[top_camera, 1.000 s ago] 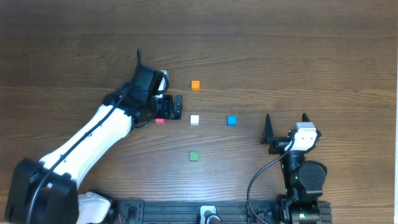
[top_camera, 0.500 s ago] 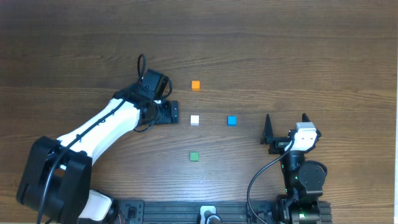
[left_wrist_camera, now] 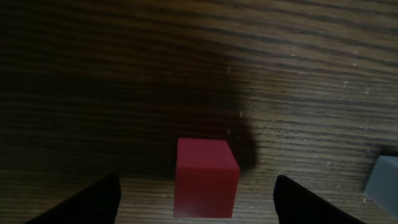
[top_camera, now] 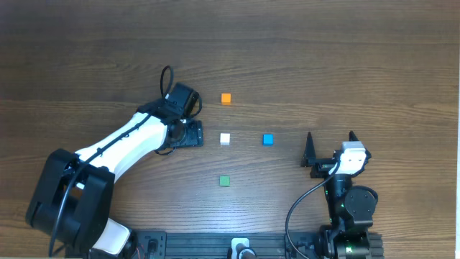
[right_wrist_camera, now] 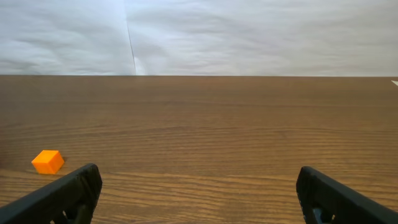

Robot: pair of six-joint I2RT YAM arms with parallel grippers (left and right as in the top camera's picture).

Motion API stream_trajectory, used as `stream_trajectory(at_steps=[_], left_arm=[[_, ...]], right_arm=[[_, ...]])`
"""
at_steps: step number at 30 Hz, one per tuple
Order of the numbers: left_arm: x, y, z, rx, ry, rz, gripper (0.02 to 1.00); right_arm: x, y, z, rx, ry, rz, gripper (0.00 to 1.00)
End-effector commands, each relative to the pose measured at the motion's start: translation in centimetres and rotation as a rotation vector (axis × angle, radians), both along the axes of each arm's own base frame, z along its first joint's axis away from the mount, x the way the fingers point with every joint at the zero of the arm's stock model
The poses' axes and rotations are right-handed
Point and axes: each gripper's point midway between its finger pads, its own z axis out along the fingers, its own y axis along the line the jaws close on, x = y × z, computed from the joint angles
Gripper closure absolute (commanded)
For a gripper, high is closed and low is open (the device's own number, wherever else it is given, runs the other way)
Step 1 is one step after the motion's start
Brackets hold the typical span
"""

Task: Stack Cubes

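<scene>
A red cube (left_wrist_camera: pixel 206 177) rests on the wooden table between the spread fingers of my left gripper (left_wrist_camera: pixel 198 182), which is open and low over it. From above, my left gripper (top_camera: pixel 192 133) hides that cube. A white cube (top_camera: pixel 225 138) lies just right of it and shows greyish (left_wrist_camera: pixel 382 183) at the left wrist view's edge. Farther right is a blue cube (top_camera: pixel 268 139). An orange cube (top_camera: pixel 226 98) (right_wrist_camera: pixel 48 162) lies farther back and a green cube (top_camera: pixel 224 181) nearer the front. My right gripper (top_camera: pixel 329 147) stands open at the right, holding nothing.
The wooden table (top_camera: pixel 359 57) is bare at the back and right. A pale wall (right_wrist_camera: pixel 249 37) rises behind its far edge. The arms' bases and a black rail (top_camera: pixel 237 244) run along the front edge.
My left gripper has swung down and slightly toward the front over the red cube, which now lies hidden under it in the top view. The right arm has not moved.
</scene>
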Motion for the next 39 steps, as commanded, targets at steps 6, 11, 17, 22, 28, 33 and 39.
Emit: stream_trajectory(at_steps=[6, 11, 17, 22, 28, 33, 39], left_arm=[[0.0, -0.2, -0.7, 0.031, 0.002, 0.000, 0.329], [0.1, 0.0, -0.7, 0.043, -0.004, 0.008, 0.439], [0.2, 0.1, -0.7, 0.083, -0.026, -0.005, 0.496], [0.3, 0.0, -0.6, 0.084, -0.031, -0.009, 0.586], [0.3, 0.0, -0.6, 0.082, -0.034, -0.008, 0.720], [0.4, 0.0, -0.6, 0.080, -0.037, -0.008, 0.838], [0.7, -0.5, 0.4, 0.062, -0.066, -0.001, 0.910]], right_arm=[[0.0, 0.1, -0.2, -0.007, 0.000, 0.006, 0.009], [0.0, 0.1, -0.2, -0.007, 0.000, 0.006, 0.007], [0.0, 0.1, -0.2, -0.007, 0.000, 0.006, 0.009], [0.0, 0.1, -0.2, -0.007, 0.000, 0.006, 0.007], [0.0, 0.1, -0.2, -0.007, 0.000, 0.006, 0.007], [0.0, 0.1, -0.2, -0.007, 0.000, 0.006, 0.009], [0.0, 0.0, -0.2, -0.007, 0.000, 0.006, 0.007]])
